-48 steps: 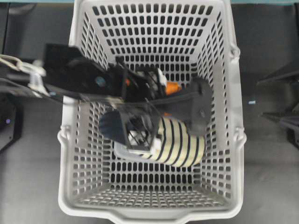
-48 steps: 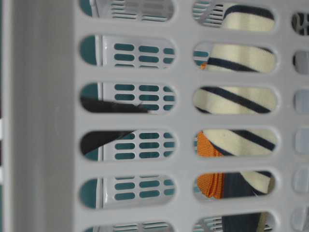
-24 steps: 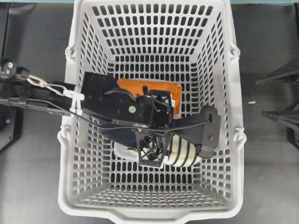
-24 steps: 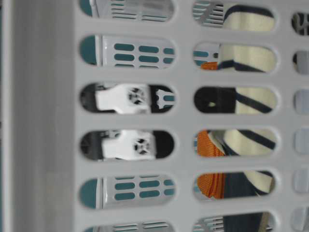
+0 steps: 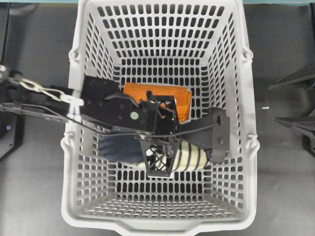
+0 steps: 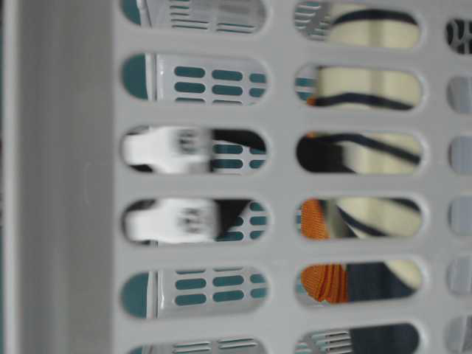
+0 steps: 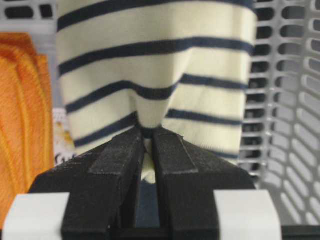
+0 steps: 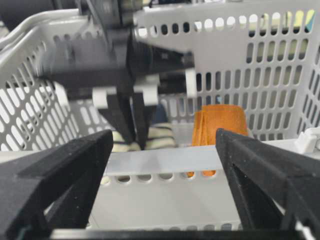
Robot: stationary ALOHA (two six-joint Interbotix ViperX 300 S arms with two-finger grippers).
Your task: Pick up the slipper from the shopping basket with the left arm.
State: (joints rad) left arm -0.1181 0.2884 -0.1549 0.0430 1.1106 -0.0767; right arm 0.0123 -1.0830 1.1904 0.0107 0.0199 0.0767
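Left gripper [image 7: 148,137] clamped on the slipper [image 7: 155,75], black fingers [image 7: 172,165] pressed nearly together with a pinch of cream, navy-striped upper bunched between their tips. Reaching into the shopping basket [image 5: 248,98] from the basket's left rim in the overhead view, black arm body stretched across the left wall, lattice frame of the gripper over the slipper near the middle of the basket floor. Slipper [image 5: 189,157] inside the basket, striped toe toward the right wall, dark navy heel part toward the left wall; whether resting on the floor or raised clear of it, impossible to tell. Orange folded cloth [image 5: 170,96] just beside the slipper, on the side toward the basket's far wall, partly covered by the arm. Same cloth [image 7: 25,115] at the left edge of the left wrist view, next to the striped fabric. Through the basket's near wall slots at table level, striped fabric [image 6: 372,151] with orange cloth [image 6: 318,280] below it, blurred white gripper parts to the left. Right gripper [image 8: 165,165] outside the basket, beyond its right rim, fingers spread wide apart, holding nothing.
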